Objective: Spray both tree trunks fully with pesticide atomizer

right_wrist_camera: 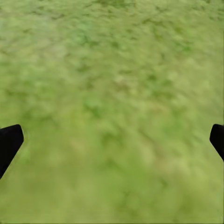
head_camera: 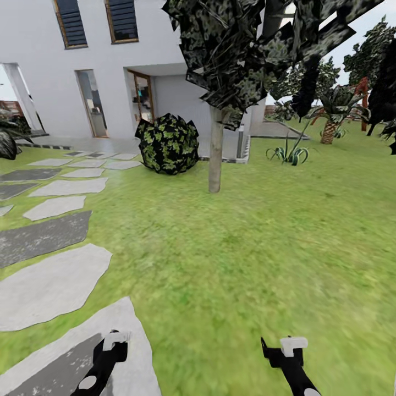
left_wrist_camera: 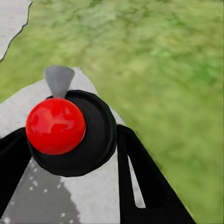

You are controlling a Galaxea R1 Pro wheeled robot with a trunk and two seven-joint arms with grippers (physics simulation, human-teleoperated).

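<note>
The left hand [left_wrist_camera: 70, 135] is clamped on the pesticide atomizer [left_wrist_camera: 88, 133], a light, rigid, smooth bottle best gripped around its body. The right hand [right_wrist_camera: 112, 140] hangs spread, empty, over lawn [right_wrist_camera: 112, 70]. A tree trunk [head_camera: 215, 148] stands ahead

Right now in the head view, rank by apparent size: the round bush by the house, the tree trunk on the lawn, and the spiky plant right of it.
1. round bush
2. tree trunk
3. spiky plant
Apparent size only; the bush looks slightly farther.
</note>
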